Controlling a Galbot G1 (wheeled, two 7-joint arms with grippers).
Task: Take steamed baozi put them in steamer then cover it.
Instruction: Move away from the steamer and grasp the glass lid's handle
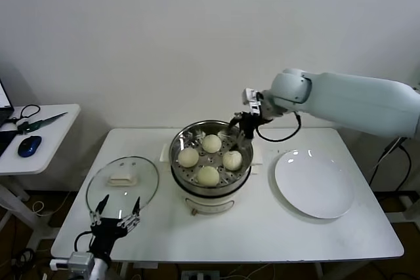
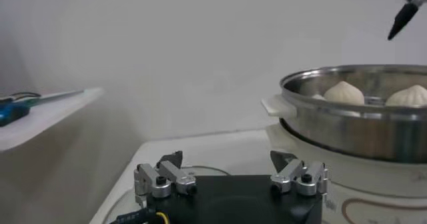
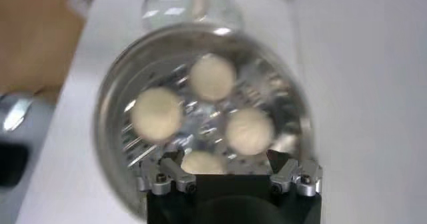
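Several cream-white baozi lie on the perforated floor of the steel steamer, which sits on its cream pot base at the table's middle. My right gripper hovers open just above the steamer's far right rim with nothing between its fingers. In the right wrist view it looks straight down on the baozi. The glass cover with its cream handle lies flat on the table left of the steamer. My left gripper stands open just in front of the cover, raised well over the table's front left. In its wrist view the gripper is empty.
An empty white plate lies right of the steamer. A small side table at the far left carries a blue mouse and scissors. The pot's side handle juts toward my left gripper.
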